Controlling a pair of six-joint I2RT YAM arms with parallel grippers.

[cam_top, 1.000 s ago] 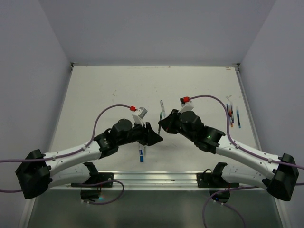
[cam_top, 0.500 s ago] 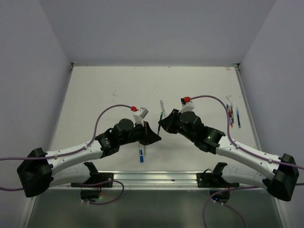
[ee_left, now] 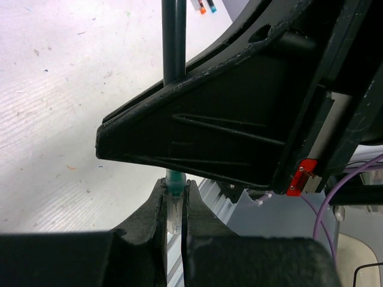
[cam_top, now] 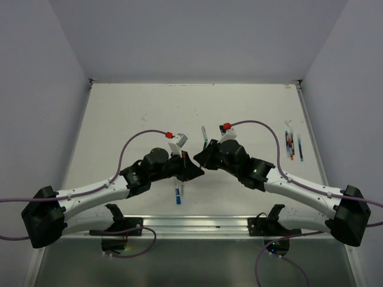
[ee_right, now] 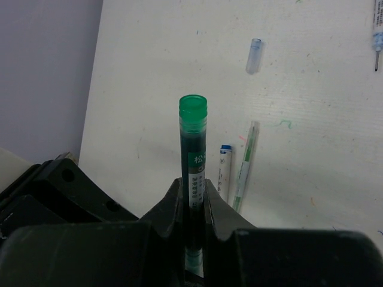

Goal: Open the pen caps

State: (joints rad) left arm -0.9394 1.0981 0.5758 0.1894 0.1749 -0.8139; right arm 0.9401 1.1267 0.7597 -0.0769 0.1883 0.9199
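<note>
Nearest the arm bases, a blue pen [cam_top: 177, 195] and a pale, thin pen [cam_top: 182, 190] lie side by side on the white worktop [cam_top: 131, 113], just below the two tools. The right wrist view shows both more plainly, along with a loose clear cap [ee_right: 255, 55] lying well apart from them, which the overhead view does not show.

Above the pair, the two tools meet tip to tip at mid-worktop. The left tool [ee_left: 174, 192] is pinched together on a clear pen cap [ee_left: 173, 214]. The green collar just above its fingers [ee_left: 157, 200] shows in both wrist views. In the left one the right tool's black housing crosses the frame and hides most of the barrel.

The right tool [ee_right: 193, 192] is clamped on the green-black pen [ee_right: 192, 149], whose green end stands clear above the fingers. From overhead the tools' bodies cover the grip, and only the pen's far end sticks out.

Farther off, near the right edge, several more pens [cam_top: 291, 143] lie close together.
</note>
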